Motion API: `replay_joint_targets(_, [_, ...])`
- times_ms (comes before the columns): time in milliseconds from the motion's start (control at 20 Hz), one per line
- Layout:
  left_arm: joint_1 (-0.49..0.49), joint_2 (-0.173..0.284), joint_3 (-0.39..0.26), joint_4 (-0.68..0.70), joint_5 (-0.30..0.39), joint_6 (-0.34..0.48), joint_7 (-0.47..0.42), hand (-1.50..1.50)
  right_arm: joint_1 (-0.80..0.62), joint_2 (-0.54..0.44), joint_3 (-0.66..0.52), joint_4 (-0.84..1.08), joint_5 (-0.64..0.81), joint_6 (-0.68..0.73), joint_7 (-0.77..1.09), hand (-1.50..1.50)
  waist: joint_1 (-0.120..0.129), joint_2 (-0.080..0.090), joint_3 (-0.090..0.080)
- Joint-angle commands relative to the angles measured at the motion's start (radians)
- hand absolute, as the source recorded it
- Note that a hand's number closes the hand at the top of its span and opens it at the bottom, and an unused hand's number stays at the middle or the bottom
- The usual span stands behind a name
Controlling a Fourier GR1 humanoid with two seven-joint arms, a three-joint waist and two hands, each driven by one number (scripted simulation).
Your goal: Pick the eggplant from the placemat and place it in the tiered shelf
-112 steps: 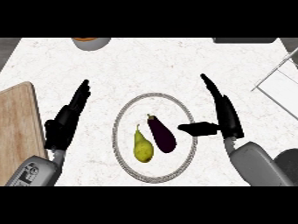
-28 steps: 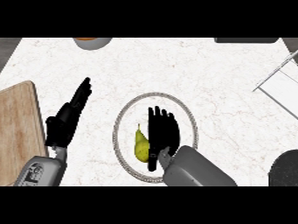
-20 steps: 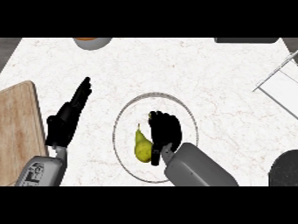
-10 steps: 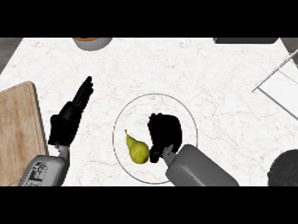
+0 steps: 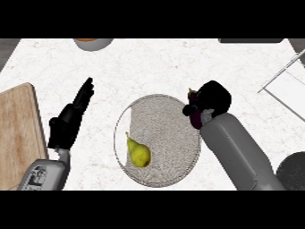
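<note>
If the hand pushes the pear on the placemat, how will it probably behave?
The pear lies on its side on the round placemat, so it would likely roll in a curve, its base being wider than its neck. The mat's rough-looking surface may slow sliding. It looks stiff, not floppy.

- Light is even and bright over the white counter (image 5: 154, 67); no lamp shows, and no glare spot anywhere.
- Shadows are faint. The pear (image 5: 139, 152) throws almost none on the grey placemat (image 5: 161, 120).
- Both black hands read as near silhouettes: the left hand (image 5: 70, 120) shows little surface detail, and the right hand (image 5: 211, 99) merges with the dark eggplant (image 5: 194, 117) so their edges are hard to part.
- The grey right forearm (image 5: 237, 154) has a soft sheen along its length.
- The far left corner of the scene falls darker grey.
- The shelf (image 5: 293, 76) rails at right look thin and slightly jagged.
</note>
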Motion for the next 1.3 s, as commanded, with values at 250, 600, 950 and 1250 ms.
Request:
replay_joint_targets(250, [-0.018,-0.012,-0.016,0.006,-0.01,-0.005,0.003,0.0,-0.127,0.042,-0.178,0.022,0.187,-0.419,0.12,1.5,0.009,-0.003,0.0])
replay_joint_targets(600, [-0.021,-0.019,-0.012,0.019,-0.011,-0.001,0.014,0.0,-0.246,0.081,-0.221,-0.001,0.453,-0.452,0.243,1.5,0.002,-0.007,-0.002])
replay_joint_targets(950, [0.027,-0.003,-0.001,-0.002,-0.018,0.003,0.003,0.0,-0.342,0.042,-0.295,-0.078,0.697,-0.22,0.356,1.5,-0.009,-0.017,-0.002])
replay_joint_targets(1250, [0.021,0.014,0.012,-0.021,0.011,-0.034,0.017,0.0,-0.397,0.032,-0.364,-0.152,0.863,-0.116,0.378,1.5,-0.006,-0.015,-0.002])
